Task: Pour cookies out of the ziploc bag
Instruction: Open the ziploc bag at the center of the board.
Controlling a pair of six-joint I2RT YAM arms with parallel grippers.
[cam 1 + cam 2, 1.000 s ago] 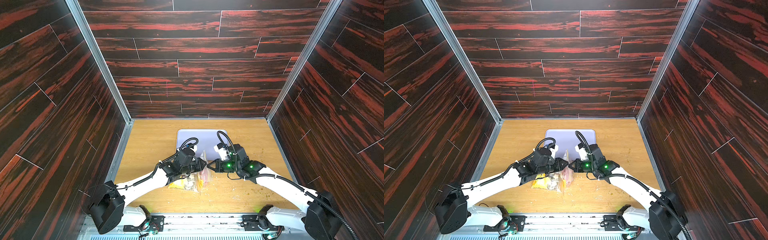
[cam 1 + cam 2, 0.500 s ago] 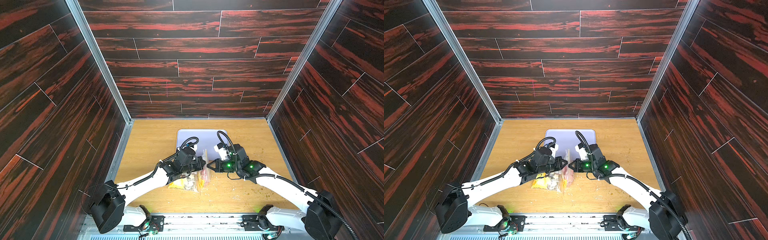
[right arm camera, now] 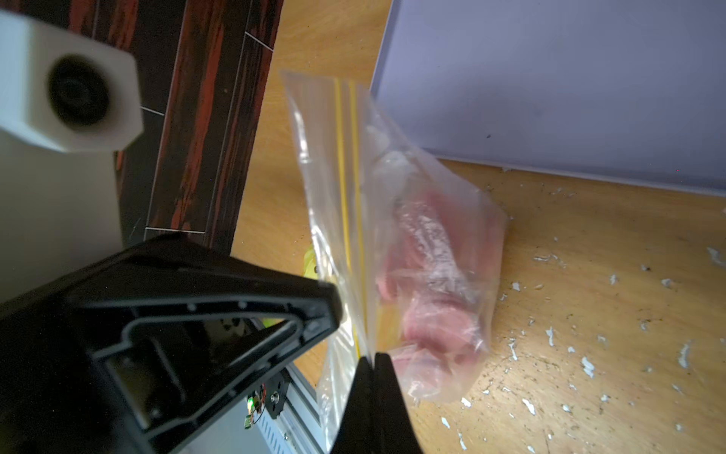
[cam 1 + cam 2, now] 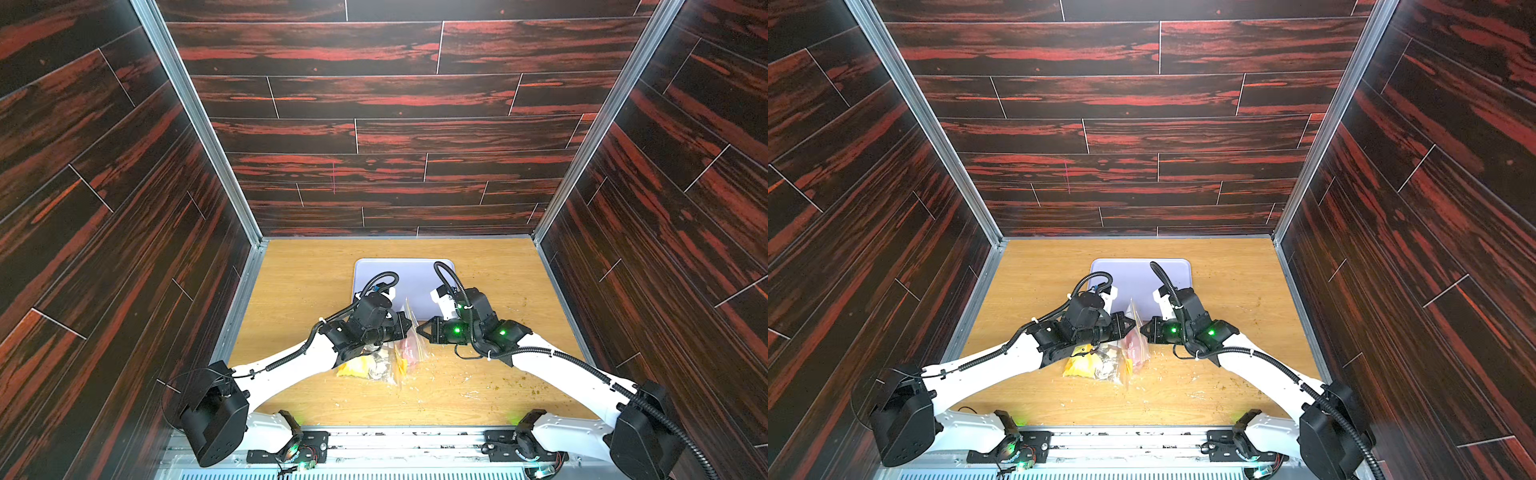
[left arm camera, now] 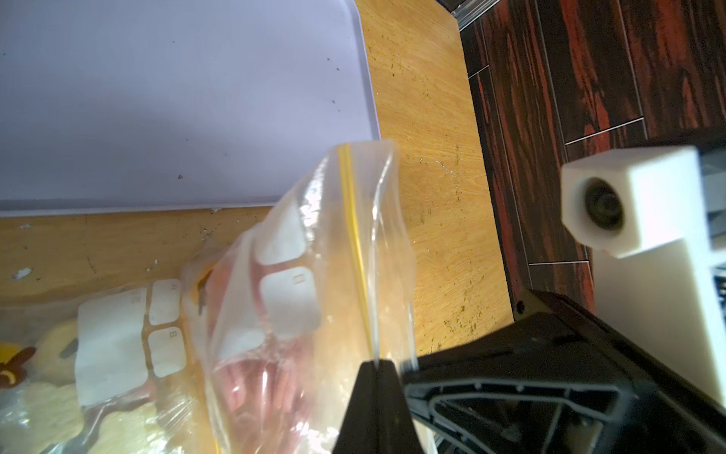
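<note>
- One ziploc bag point(image 4: 410, 347) point(image 4: 1134, 348) point(image 5: 314, 275) point(image 3: 396, 236), clear: I am seeing its lower end resting on the table point(image 4: 299, 291) and its mouth standing raised. It is sitting just in front of the near edge of the lavender tray point(image 4: 415, 274) point(image 4: 1133, 274) point(image 5: 157, 98) point(image 3: 550, 78).
- Yellow zip strip point(image 5: 355, 243) point(image 3: 347, 188): it is running along the raised edge.
- Left end effector point(image 4: 408, 327) point(image 4: 1133, 324) point(image 5: 377, 365): its own wrist view is showing the fingers pressed together, pinching the bag's film at the zip edge.
- Right end effector point(image 4: 418, 328) point(image 4: 1142, 328) point(image 3: 373, 358): it is likewise pinching the same edge with the fingers together. It is facing the left one, with the tips nearly meeting in both top views.
- Cookies point(image 3: 432, 310) point(image 5: 243, 385): pink wrapped discs are lying bunched inside the bag. None are lying on the tray.
- More clear film with white label patches point(image 5: 114, 346) is lying flat on the table beside the raised part, with cream pieces under it. I cannot tell whether it is the same bag.
- Yellow lump point(image 4: 353, 368) point(image 4: 1079, 366): it is lying under the left arm, against that film.
- Crumbs point(image 3: 589, 365): pale flecks are lying scattered over the table near the bag.
</note>
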